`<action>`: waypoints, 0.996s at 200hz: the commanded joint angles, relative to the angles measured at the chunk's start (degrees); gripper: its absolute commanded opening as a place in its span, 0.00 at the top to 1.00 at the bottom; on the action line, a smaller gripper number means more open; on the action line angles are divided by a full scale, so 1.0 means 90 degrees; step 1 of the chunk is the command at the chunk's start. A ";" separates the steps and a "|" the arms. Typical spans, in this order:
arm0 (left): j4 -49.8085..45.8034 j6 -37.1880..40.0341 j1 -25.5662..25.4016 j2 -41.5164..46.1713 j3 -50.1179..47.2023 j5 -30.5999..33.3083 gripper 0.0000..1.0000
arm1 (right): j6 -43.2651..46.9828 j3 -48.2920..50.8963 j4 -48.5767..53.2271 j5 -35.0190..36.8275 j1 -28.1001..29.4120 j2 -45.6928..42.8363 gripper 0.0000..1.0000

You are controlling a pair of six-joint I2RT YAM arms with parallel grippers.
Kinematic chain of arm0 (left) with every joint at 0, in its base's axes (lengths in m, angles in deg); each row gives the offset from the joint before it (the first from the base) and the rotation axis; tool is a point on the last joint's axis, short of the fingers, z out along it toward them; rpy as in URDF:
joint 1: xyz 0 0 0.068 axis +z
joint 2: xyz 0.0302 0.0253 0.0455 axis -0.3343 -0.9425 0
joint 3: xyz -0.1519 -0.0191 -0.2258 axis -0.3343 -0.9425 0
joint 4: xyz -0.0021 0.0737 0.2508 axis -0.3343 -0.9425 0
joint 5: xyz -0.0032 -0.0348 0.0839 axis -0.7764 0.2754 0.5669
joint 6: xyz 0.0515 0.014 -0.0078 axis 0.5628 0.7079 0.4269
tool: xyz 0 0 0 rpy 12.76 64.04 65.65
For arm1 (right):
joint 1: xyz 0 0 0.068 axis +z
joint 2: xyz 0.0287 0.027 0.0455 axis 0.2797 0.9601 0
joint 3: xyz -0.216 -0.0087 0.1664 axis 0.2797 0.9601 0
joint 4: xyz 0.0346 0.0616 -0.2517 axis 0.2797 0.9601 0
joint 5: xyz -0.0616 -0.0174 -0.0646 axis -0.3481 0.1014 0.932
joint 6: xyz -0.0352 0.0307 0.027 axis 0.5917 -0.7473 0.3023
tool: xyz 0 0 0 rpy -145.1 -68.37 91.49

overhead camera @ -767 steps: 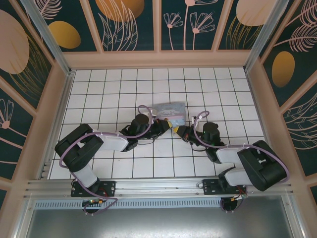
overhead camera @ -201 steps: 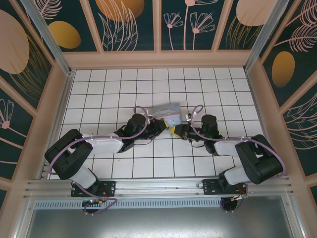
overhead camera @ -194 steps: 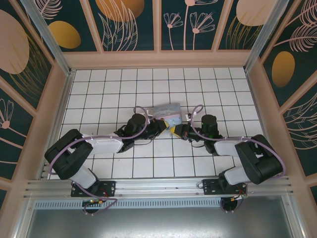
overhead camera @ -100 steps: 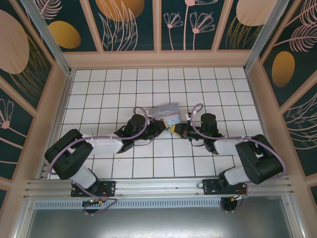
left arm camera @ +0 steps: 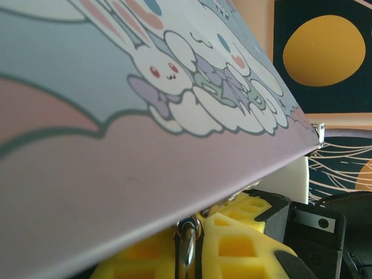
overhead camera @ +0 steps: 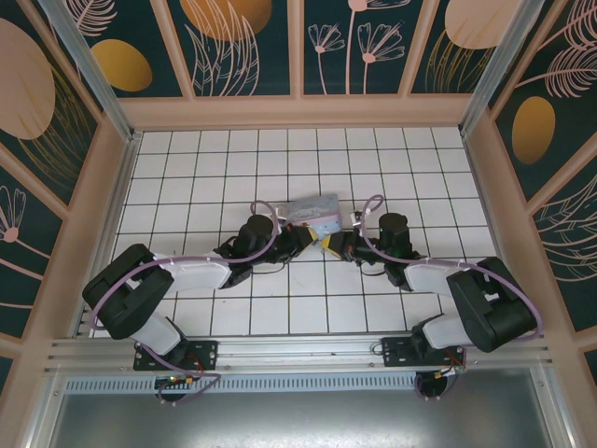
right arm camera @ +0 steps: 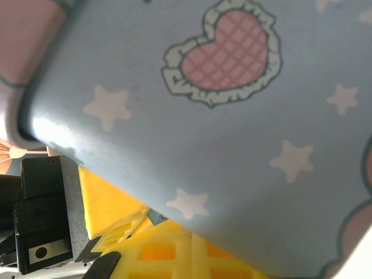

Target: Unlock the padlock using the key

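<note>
Both grippers meet nose to nose on the white tiled table (overhead camera: pixel 233 177), right at the near edge of the cartoon-printed tin (overhead camera: pixel 315 211). The left gripper (overhead camera: pixel 315 240) comes in from the left and the right gripper (overhead camera: pixel 334 247) from the right, yellow fingers almost touching. That pairing probably serves the task: one arm steadies the lock while the other works at it, and the tin sits close because the lock seems to hang at its edge.

From the left wrist, the tin's rabbit-printed face slants across most of the view. Below it the left fingers (left arm camera: pixel 232 247) are clenched on a thin upright metal loop, which I take to be the shackle of the padlock (left arm camera: pixel 186 244). Its blue body is hidden under the tin's edge and the fingers.

The right gripper's jaws are closed. Its wrist view gives the tin's starred, heart-printed side and its own yellow fingers (right arm camera: pixel 165 253) below. A small grey-blue sliver (right arm camera: pixel 156 217) peeks between finger and tin. Whether that is lock or key, and whether the key is pinched in the right fingers, I cannot tell. The keyhole is likewise impossible to make out.
</note>
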State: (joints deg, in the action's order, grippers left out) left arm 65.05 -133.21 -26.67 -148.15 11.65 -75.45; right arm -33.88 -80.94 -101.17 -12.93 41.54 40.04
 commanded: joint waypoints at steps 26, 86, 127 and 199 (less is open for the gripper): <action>0.0334 0.0200 -0.0025 0.0220 0.0050 0.0024 1.00 | 0.0107 -0.0145 -0.0033 0.0056 0.0168 -0.0197 1.00; 0.0256 0.0207 -0.0032 0.0211 0.0061 0.0084 1.00 | 0.0501 -0.0220 0.0811 0.0247 0.0169 -0.0315 1.00; 0.0257 0.0202 -0.0030 0.0196 0.0081 0.0083 1.00 | 0.0628 -0.0279 0.1084 0.0286 0.0128 -0.0412 1.00; 0.0285 0.0209 -0.0027 0.0160 0.0109 0.0067 1.00 | 0.0599 -0.0485 0.1100 0.0257 0.0130 -0.0392 1.00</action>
State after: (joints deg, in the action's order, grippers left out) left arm 64.17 -133.08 -26.67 -148.10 11.65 -75.24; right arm -29.40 -83.50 -91.45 -10.90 42.59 37.52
